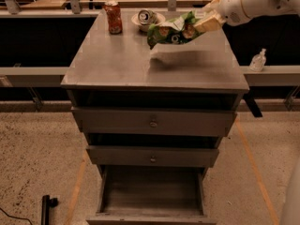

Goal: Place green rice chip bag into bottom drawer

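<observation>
Gripper (207,21) clamping green rice chip bag (169,32), holding it above cabinet top (112,62); bottom drawer (152,190) standing open.

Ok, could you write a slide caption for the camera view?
The gripper holds the green rice chip bag above the cabinet top; the bottom drawer is open below.

Cream hand (209,20) above the grey cabinet top (117,62) clasps the green rice chip bag (169,32), white-patched, tan-spotted.

Speckled beige floor (37,149), orange tape lines (253,159), grey cabinet (117,62), long grey shelf (33,75) behind
</observation>
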Tool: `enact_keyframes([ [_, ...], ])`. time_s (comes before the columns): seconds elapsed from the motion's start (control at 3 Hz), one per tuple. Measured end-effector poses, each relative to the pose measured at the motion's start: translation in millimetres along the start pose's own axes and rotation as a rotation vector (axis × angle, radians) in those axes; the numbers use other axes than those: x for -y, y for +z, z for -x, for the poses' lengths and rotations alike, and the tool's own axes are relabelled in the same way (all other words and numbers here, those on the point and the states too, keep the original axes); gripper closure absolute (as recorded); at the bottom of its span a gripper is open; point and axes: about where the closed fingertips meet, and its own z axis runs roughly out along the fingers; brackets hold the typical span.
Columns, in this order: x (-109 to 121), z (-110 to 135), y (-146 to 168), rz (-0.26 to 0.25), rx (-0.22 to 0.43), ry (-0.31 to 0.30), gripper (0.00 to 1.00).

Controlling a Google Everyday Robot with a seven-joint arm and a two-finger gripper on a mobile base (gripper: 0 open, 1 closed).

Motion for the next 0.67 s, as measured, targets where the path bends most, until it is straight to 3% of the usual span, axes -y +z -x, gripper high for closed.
enact_keyframes([
  [0.67,-99,1,-26,0.11,0.148,0.2,1.0],
])
